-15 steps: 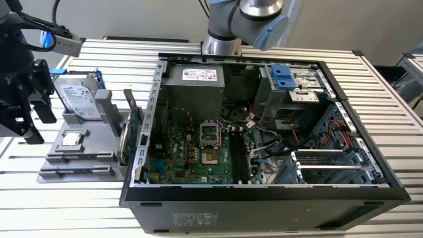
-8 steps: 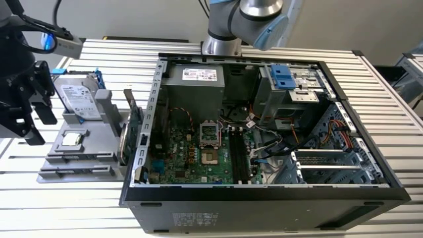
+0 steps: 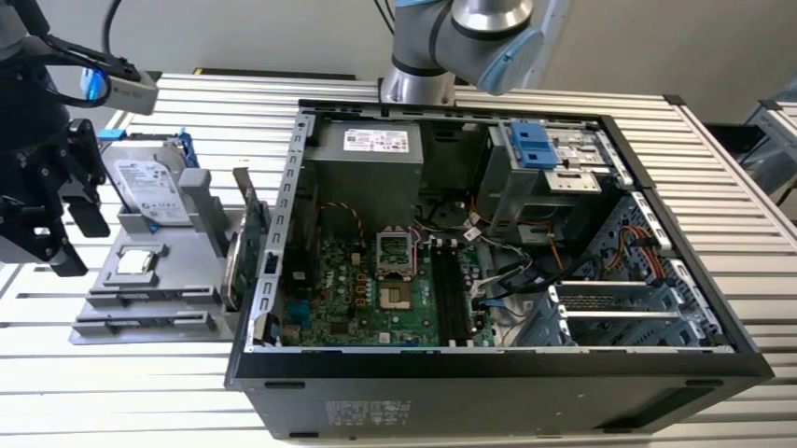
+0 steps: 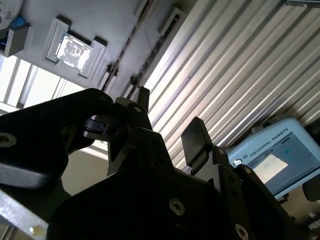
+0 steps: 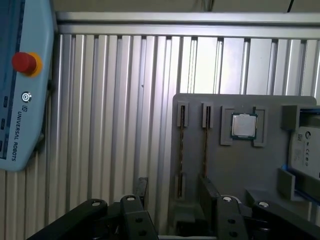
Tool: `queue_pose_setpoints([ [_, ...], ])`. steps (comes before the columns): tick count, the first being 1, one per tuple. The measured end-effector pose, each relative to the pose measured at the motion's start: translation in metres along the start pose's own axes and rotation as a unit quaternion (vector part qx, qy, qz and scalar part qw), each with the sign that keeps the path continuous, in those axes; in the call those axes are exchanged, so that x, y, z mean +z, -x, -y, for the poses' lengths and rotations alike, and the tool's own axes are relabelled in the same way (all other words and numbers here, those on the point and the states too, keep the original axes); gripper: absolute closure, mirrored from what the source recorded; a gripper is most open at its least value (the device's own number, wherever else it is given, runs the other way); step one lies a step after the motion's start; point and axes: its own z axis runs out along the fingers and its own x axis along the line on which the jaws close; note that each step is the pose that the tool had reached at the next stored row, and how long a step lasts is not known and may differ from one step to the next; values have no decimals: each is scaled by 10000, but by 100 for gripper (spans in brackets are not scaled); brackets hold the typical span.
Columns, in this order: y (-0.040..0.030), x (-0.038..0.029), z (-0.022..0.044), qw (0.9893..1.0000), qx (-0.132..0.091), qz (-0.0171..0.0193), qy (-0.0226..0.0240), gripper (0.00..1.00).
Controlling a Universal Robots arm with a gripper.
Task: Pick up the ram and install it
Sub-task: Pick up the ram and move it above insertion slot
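The ram shows in the first wrist view as two thin sticks seen edge-on, one [image 5: 181,145] beside the other [image 5: 205,146], each standing in a narrow slot of a grey holder [image 5: 225,165]. My gripper [image 5: 175,192] hangs above the holder's near end, open, with nothing between its black fingers [image 5: 142,186]. The second wrist view shows the same open gripper [image 4: 169,120] from behind. In the exterior view the gripper [image 3: 73,233] is at the far left, above the holder [image 3: 149,289]. The open computer case [image 3: 498,364] with its motherboard [image 3: 373,289] lies to the exterior view's right.
On the holder also sit a processor chip [image 5: 243,125], a silver hard drive [image 3: 149,187] with blue rails, and a large green card [image 3: 249,243] standing on edge next to the case. A teach pendant [image 5: 20,85] lies beyond the slatted table [image 5: 110,100].
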Motion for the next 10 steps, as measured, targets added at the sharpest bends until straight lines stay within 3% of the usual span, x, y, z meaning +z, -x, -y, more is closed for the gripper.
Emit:
queue_pose_setpoints([
  [5, 5, 41, 0, 10000, 1, 1, -8, 0],
  [10, 11, 87, -1, 10000, 1, 70, -15, 0],
])
